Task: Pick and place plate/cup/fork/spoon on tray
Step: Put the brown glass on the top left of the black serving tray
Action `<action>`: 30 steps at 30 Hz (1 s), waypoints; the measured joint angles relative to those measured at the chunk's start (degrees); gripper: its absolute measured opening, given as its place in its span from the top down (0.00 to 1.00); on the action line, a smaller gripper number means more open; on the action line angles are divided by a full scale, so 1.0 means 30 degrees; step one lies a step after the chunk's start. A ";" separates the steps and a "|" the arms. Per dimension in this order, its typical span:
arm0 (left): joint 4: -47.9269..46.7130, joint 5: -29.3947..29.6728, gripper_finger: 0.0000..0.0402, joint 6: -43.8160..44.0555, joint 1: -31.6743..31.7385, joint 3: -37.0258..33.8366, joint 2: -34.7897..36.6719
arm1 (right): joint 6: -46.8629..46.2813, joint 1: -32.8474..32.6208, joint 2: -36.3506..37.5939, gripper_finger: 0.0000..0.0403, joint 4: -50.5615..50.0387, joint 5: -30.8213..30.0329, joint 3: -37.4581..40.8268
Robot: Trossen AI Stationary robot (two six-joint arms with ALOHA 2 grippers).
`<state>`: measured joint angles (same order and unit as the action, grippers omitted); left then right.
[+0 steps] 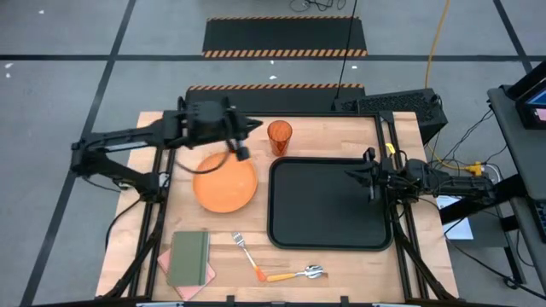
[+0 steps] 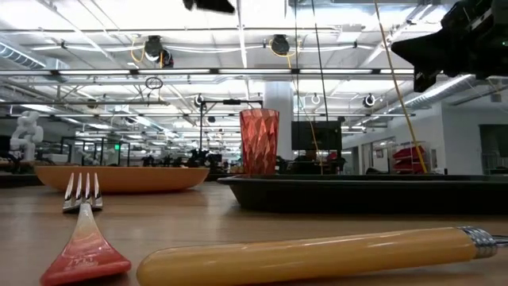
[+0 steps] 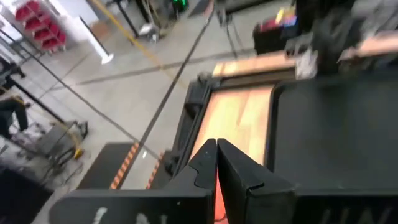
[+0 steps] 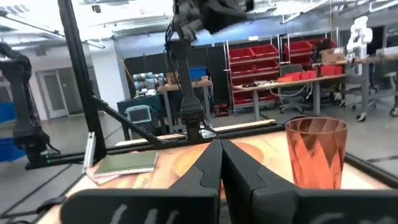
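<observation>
Nothing is on the black tray (image 1: pixel 328 230) yet; it lies empty on the right half of the desk (image 1: pixel 341 128). The orange plate (image 1: pixel 225 183) rests flat on the desk just left of the tray, the amber cup (image 1: pixel 279 136) stands upright beyond the tray's far-left corner, and the fork (image 1: pixel 247 254) and spoon (image 1: pixel 294 275) lie near the front edge, handles meeting. The left gripper (image 1: pixel 242 153) hangs over the plate's far rim with fingers pressed together, holding nothing. The right gripper (image 1: pixel 372 179) hovers over the tray's right side, also closed and empty. Risks as judged: descending on the plate with closed fingers would push or tip it rather than grasp it; a thin flat rim offers little purchase, so the plate may slip or slide into the tray's raised edge. The cup sits near the left arm's path and could be knocked over. The right gripper over the tray may obstruct placement.
</observation>
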<state>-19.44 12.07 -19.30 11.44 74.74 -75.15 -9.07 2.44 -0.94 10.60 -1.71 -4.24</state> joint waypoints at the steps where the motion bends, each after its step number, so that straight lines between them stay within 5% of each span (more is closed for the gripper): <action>1: 0.0024 0.0001 0.94 -0.0247 0.0166 0.0009 -0.0448 | -0.0188 0.0000 -0.0065 1.00 0.0015 -0.0022 -0.0288; 9: 0.1654 -0.0006 0.89 -0.0324 0.0592 0.0030 -0.3107 | -0.0127 0.0000 -0.2921 1.00 -0.2097 -0.2129 -0.4209; 20: 0.1507 -0.0001 0.87 -0.1351 0.0135 0.0038 -0.3601 | 0.0455 0.0000 -1.1413 1.00 -0.7452 -0.4919 -1.0806; 30: 0.0329 -0.0006 0.87 0.0846 -0.0246 0.0038 -0.3601 | 0.1207 0.0132 -1.5494 1.00 -0.7504 -0.4895 -1.1326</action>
<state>-18.45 12.05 -16.76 10.70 74.85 -85.95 -5.44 2.83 -47.42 -11.91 -16.40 -38.22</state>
